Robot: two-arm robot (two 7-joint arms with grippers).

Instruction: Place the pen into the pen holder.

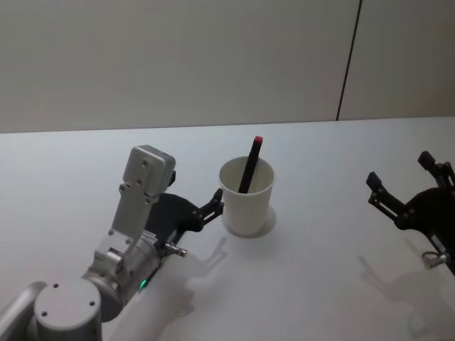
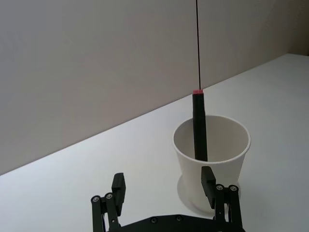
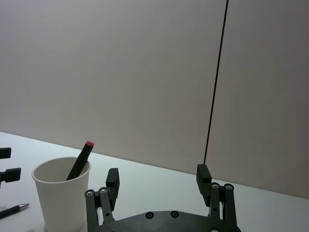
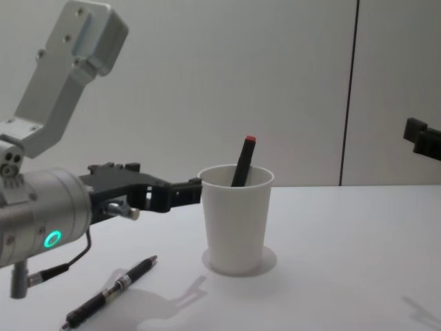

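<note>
Left end effector (image 1: 215,205) released | pen holder (image 1: 247,206) just ahead, pen (image 1: 251,167) inside | second pen (image 4: 110,293) below on bench (image 1: 320,284) | right end effector (image 1: 399,169) released, well apart

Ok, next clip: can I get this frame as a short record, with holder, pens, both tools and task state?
holder: white paper cup, upright on the white table
pen in holder: black pen with red end, leaning, red end above the rim
loose pen: black-and-silver pen, lying on the table near the left arm
left tool: open, empty, close beside the cup
right tool: open, empty, off to the cup's right
task state: one pen in, one on the table
</note>
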